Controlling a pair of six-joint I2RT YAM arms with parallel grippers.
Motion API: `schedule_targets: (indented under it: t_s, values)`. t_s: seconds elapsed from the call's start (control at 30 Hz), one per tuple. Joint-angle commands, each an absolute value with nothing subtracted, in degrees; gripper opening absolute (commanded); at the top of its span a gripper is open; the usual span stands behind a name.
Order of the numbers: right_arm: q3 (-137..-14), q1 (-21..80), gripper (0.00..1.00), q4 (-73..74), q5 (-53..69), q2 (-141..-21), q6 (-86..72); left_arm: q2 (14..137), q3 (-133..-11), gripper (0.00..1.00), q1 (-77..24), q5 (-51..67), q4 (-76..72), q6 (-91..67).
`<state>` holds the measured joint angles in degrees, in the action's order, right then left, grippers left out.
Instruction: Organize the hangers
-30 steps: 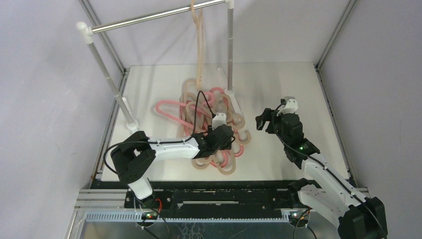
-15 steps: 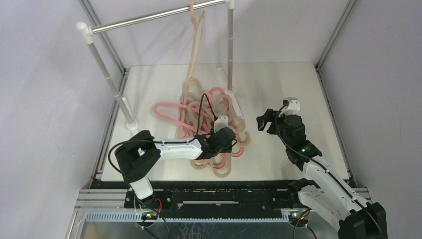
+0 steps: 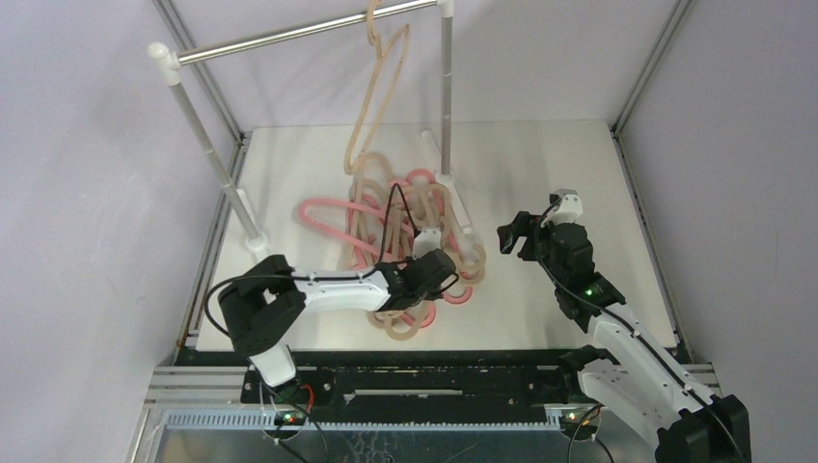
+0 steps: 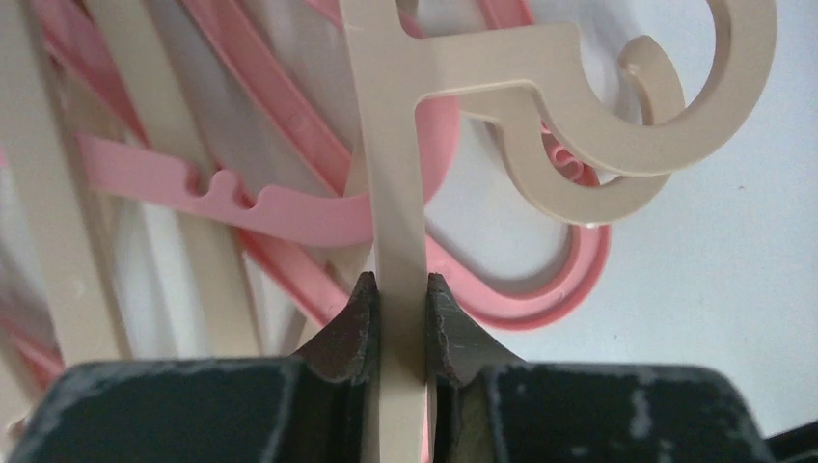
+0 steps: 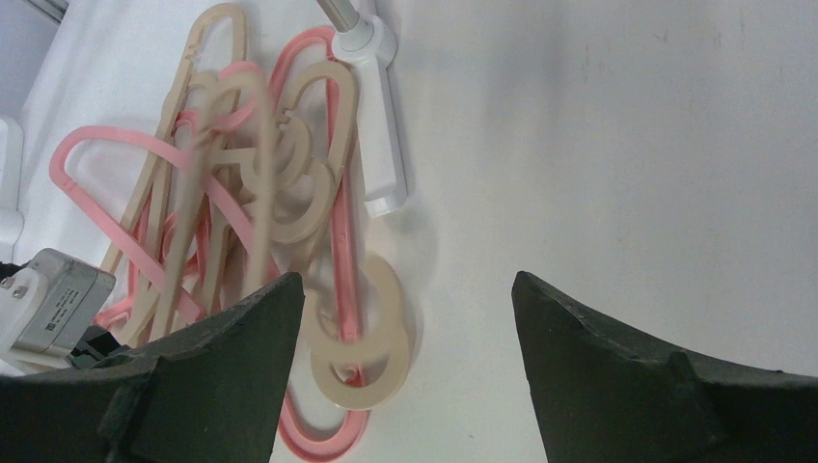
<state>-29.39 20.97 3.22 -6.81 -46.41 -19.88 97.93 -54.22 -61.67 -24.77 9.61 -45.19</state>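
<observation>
Rail (image 3: 289, 34): silver, on white-capped posts, spanned the table's far left.
Left gripper (image 4: 400, 289): fingers narrow, pinched on a beige hanger (image 4: 394, 174) in the pile.
Hangers (image 3: 386, 217): pink and beige tangle lay mid-table, just beside the rack foot (image 5: 384, 125); a lone hanger (image 3: 374, 101) hung from the rail.
Right gripper (image 5: 405, 289): fingers wide, empty, beside the pile.
Table (image 3: 559, 164): white.
Walls (image 3: 87, 193): pale grey.

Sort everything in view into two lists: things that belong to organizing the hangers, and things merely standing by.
Belong to the job: pile of pink and beige hangers; hanging beige hanger; clamped beige hanger, in the left gripper; silver rail with white posts.

Standing by: white table; open right gripper.
</observation>
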Motion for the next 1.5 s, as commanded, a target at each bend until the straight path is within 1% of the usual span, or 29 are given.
schedule_targets:
  t_s: [0.0,0.03,0.2,0.33,0.53,0.77,0.9,1.0,1.13,1.23,1.47]
  values:
    - [-29.3,20.5,0.88,1.0,-6.1,-46.2,-20.9,90.5,-52.4,0.02,-62.2,-26.2,12.8,-45.5]
    - [-29.3,20.6,0.88,1.0,-6.2,-46.2,-20.9,89.3,-52.2,0.00,-62.3,-26.1,13.7,-45.4]
    - [-29.3,20.6,0.87,1.0,-6.2,-46.2,-21.0,81.9,-50.0,0.00,-62.8,-27.5,18.3,-46.2]
    - [-29.3,20.6,0.87,1.1,-6.2,-46.0,-20.9,73.2,-45.0,0.00,-62.7,-30.8,18.2,-47.9]
    - [-29.3,20.6,0.87,0.9,-5.7,-46.2,-20.9,61.7,-41.5,0.00,-60.7,-33.3,19.2,-47.6]
    - [-29.3,20.8,0.87,0.0,-3.3,-45.9,-20.9,52.2,-38.8,0.00,-51.0,-32.9,19.7,-42.3]
    - [-29.3,21.0,0.87,-0.6,-2.8,-47.3,-20.9,47.2,-39.2,0.00,-41.9,-31.2,20.9,-37.3]
    - [-29.3,21.1,0.87,-0.7,-2.9,-47.7,-20.9,42.1,-37.8,0.00,-35.0,-27.2,19.8,-34.2]
    - [-29.3,21.2,0.87,-0.7,-3.2,-48.0,-20.8,36.4,-36.6,0.00,-25.0,-18.7,18.4,-32.4]
    - [-29.3,21.3,0.86,-0.9,-3.2,-48.6,-20.8,35.6,-37.5,0.00,-20.5,-14.4,17.7,-32.4]
    - [-29.3,21.6,0.86,-1.2,-4.0,-49.5,-20.4,42.4,-45.9,0.00,-18.9,-10.2,13.0,-32.7]
